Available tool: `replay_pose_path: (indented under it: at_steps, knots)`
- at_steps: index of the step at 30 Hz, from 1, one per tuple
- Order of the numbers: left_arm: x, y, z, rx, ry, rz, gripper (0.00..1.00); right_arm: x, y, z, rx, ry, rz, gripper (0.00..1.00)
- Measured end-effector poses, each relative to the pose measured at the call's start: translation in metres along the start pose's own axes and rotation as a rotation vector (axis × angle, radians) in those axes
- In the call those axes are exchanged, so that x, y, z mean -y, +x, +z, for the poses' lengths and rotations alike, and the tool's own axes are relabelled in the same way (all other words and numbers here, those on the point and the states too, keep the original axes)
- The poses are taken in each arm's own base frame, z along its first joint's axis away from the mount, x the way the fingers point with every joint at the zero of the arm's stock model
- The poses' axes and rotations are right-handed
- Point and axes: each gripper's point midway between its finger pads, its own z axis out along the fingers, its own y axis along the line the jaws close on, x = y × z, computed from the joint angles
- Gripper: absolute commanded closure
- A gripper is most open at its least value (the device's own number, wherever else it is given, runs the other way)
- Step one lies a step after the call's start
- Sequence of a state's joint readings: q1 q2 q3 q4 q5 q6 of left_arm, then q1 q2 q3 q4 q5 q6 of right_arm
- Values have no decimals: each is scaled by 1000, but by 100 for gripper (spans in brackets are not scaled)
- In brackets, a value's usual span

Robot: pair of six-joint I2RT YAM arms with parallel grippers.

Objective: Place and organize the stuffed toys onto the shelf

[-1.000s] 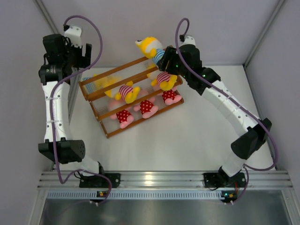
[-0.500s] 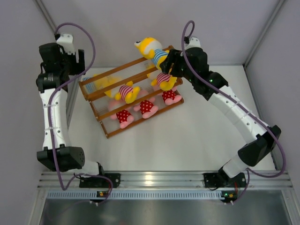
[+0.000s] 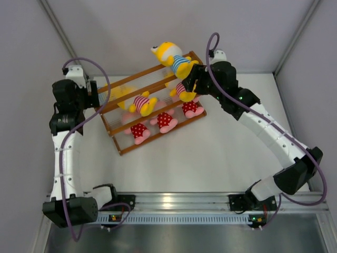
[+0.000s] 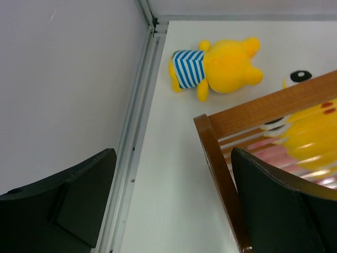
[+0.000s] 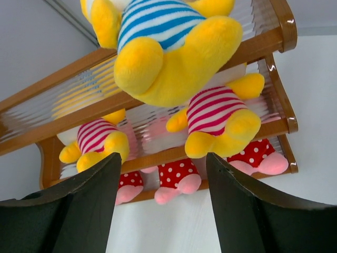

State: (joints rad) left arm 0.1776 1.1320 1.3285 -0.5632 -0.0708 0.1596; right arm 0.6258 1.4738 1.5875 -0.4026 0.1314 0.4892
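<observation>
The shelf (image 3: 158,117) stands slanted at mid-table. A yellow toy in a blue-white shirt (image 3: 174,58) lies on its top bar, also in the right wrist view (image 5: 168,47). Two yellow pink-striped toys (image 3: 141,103) (image 3: 181,90) sit on the middle tier, three pink red-dotted toys (image 3: 138,130) on the lowest. Another blue-striped yellow toy (image 4: 216,68) lies on the table behind the shelf's left end. My right gripper (image 3: 188,83) (image 5: 160,179) is open and empty, just right of the top toy. My left gripper (image 3: 95,90) (image 4: 174,195) is open and empty, with the shelf's end post (image 4: 218,174) between its fingers.
White table (image 3: 221,153) inside grey walls. A metal wall rail (image 4: 134,132) runs close along the left of the shelf. The aluminium base rail (image 3: 179,203) crosses the near edge.
My right gripper has drawn back slightly from the blue-striped toy, which stays on the top bar. My left arm has come down and nearer, to the shelf's left end.
</observation>
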Motion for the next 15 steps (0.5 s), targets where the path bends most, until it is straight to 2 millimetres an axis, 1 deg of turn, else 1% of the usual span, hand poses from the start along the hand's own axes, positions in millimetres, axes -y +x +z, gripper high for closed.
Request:
replay_pose_path:
  at_steps: [5, 11, 12, 15]
  knots:
    - [-8, 1, 4, 51, -73, -65, 2, 8, 16, -7, -26, 2, -2, 34]
    - [-11, -2, 3, 67, -88, -90, 2, 14, 30, -11, -51, 7, -5, 35]
    - [-12, -5, 3, 72, -90, -92, 2, 14, 32, -11, -56, 6, -6, 35]
    - [-16, -24, 2, 107, -95, -98, 2, 18, 39, -12, -71, 10, -7, 35]
